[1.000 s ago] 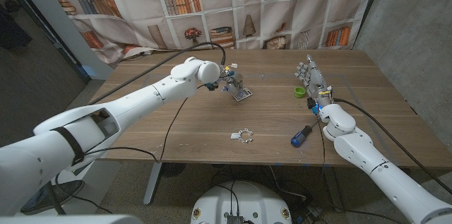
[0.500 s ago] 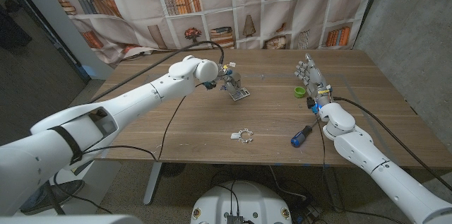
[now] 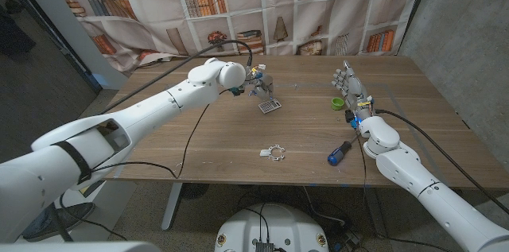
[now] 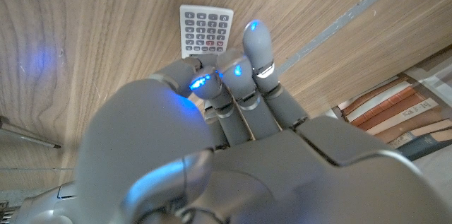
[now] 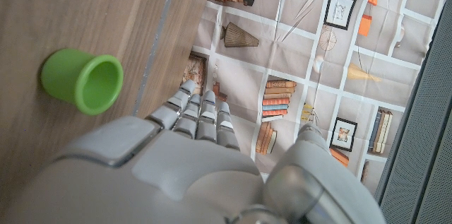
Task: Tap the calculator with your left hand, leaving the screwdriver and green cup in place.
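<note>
Left hand (image 3: 258, 85) is just above the calculator (image 3: 270, 106), which lies flat on the table (image 3: 223, 145) right beyond the fingertips (image 4: 258, 37). Fingers curled shut, holding nothing; can't tell whether there is contact or a small gap.

Right hand (image 3: 350, 87) stands just beside the cup (image 3: 337, 102), fingers straight and close together, holding nothing. Screwdriver (image 3: 340, 152) lies near the right wrist, well apart from the left fingers.

Risks, as I judge them:
- Angled press could skid the calculator across the table instead of tapping it.
- Fingers may land on its edge and tip it.
- Any right-arm drift nudges the cup or rolls the screwdriver.
</note>
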Controlling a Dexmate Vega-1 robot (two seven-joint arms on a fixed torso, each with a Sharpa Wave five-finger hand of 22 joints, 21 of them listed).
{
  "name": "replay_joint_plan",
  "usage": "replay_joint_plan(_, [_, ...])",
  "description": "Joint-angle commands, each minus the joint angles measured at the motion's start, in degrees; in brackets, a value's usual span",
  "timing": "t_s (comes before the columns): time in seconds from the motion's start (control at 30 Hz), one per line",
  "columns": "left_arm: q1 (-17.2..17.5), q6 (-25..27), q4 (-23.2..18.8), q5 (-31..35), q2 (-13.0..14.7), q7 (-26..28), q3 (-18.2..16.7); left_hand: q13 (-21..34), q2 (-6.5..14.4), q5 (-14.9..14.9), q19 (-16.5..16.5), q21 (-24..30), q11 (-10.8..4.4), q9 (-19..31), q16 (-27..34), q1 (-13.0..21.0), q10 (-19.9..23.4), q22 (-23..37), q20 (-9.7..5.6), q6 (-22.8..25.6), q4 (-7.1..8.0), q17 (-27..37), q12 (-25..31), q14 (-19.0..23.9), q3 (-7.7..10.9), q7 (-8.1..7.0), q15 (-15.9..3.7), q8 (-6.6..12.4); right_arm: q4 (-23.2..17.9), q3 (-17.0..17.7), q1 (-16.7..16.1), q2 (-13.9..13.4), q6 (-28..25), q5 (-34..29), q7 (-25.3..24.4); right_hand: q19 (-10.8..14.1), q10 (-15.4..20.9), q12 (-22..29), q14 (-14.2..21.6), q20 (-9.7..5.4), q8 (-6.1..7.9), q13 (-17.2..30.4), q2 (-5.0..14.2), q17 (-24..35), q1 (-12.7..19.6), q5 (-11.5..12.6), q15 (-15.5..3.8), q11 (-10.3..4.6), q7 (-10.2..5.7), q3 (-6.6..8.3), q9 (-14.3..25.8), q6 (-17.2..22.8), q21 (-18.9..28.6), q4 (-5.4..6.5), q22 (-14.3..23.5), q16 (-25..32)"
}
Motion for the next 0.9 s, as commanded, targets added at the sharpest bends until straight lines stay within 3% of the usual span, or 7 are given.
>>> replay_joint_plan(0.03, [0.89,1.7,-3.57,0.52,1.26,0.36,-1.61,-0.03,-0.42,-0.05,0.02,0.3,-0.55,0.14,-0.13,0.22,0.01,0.12,-4.04,0.01,0.06,0.13,-0.37,0.0,0.45,0.29,-0.41,0.06,0.06,0.3,-0.46,0.08,0.78,0.03,0.08,0.59,0.34,-0.18,0.09,-0.68,-0.08,0.14,0.44,0.12,-0.11,-0.16,0.17,-0.08,0.04,0.14,0.22,0.3,-0.25,-0.16,0.11,-0.14])
replay_joint_plan(0.9, [3.83,5.12,-11.02,1.88,4.01,3.0,-5.61,-0.81,-0.52,-0.51,-0.24,0.23,-0.56,0.15,-0.38,-0.19,-0.03,-0.01,-4.04,0.02,0.21,0.02,-0.7,-0.08,0.35,-0.18,-0.33,0.17,-0.26,0.7,-1.24,-0.32,2.17,0.4,1.48,0.68,0.44,-0.18,0.16,-0.68,-0.07,0.15,0.52,0.14,-0.2,-0.16,0.21,-0.03,0.01,0.1,0.22,0.3,-0.48,-0.24,0.13,-0.12])
